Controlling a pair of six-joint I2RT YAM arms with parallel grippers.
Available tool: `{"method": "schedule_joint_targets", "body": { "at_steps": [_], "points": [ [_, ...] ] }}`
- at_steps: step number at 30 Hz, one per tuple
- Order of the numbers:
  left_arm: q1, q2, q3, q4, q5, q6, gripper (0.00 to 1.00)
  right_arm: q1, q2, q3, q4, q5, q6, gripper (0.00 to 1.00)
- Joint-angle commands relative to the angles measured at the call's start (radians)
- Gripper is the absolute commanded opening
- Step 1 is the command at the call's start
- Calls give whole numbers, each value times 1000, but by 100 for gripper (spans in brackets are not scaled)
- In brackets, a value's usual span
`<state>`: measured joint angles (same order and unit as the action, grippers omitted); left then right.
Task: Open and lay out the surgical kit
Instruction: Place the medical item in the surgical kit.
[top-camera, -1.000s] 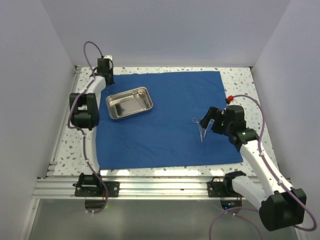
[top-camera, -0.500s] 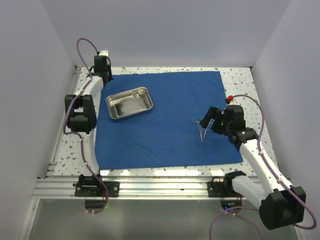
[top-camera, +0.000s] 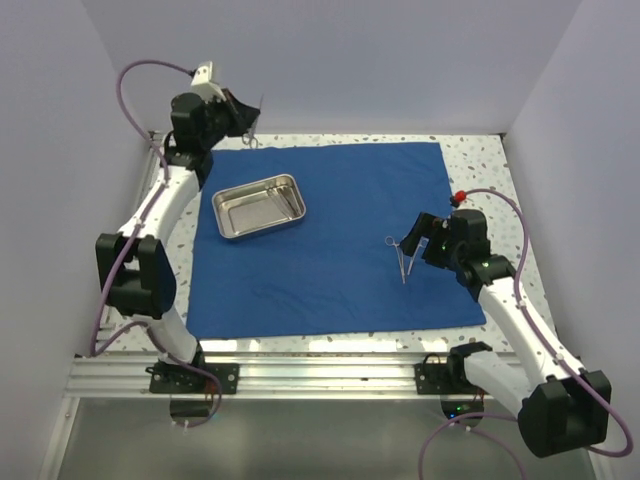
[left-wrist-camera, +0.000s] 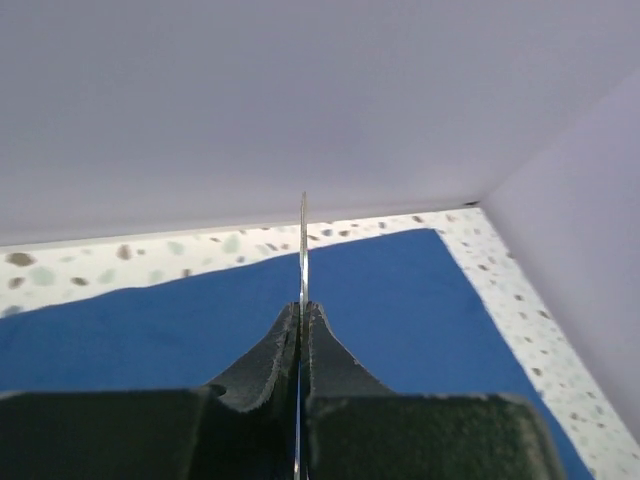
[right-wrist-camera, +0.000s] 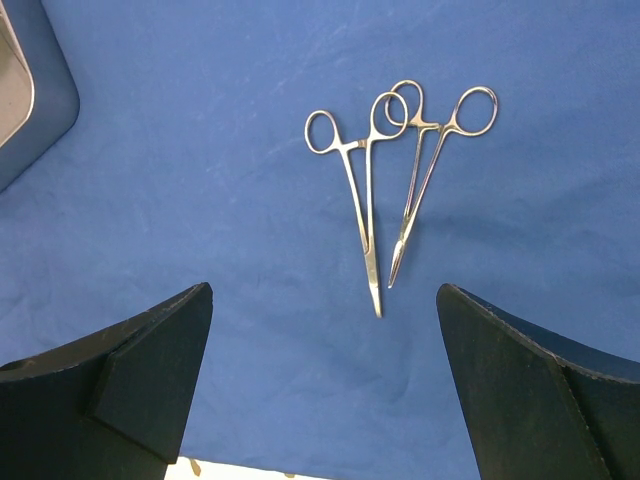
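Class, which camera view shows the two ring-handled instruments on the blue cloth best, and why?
The right wrist view: both ring-handled instruments lie large and unobstructed on the blue cloth, rings overlapping. The top external view shows them only as tiny slivers beside the right hand. The left wrist view misses them.

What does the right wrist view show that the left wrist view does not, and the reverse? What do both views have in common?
Only the right wrist view shows two ring-handled instruments lying side by side on the blue cloth, a corner of the steel tray, and the open right gripper. Only the left wrist view shows the left gripper shut on a slim silver instrument, seen edge-on, with the pale wall behind. Both views show the blue cloth.
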<state>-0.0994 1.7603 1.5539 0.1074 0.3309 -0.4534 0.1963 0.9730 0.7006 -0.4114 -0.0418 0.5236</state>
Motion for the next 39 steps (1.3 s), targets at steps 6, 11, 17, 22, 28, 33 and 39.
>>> {"method": "schedule_joint_targets", "body": {
  "at_steps": [6,11,17,22,28,33,39],
  "points": [
    [-205,-142,-399,511,204,-326,0,0,-62,-12,22,88,16,99],
    [-370,-69,-529,750,189,-435,0,0,-83,-10,6,128,21,99],
    [-502,120,-621,1098,102,-631,0,0,-132,-16,-6,200,30,99],
    [-608,301,-589,1218,-54,-705,0,2,-175,-26,-15,241,36,99],
    [-704,459,-503,1261,-171,-746,0,0,-192,-26,-21,246,35,99],
    [-755,385,-405,955,-184,-482,0,2,-185,-24,-24,232,32,99],
    [-772,225,-368,674,-185,36,0,0,-201,-20,-30,223,27,99]
  ]
}}
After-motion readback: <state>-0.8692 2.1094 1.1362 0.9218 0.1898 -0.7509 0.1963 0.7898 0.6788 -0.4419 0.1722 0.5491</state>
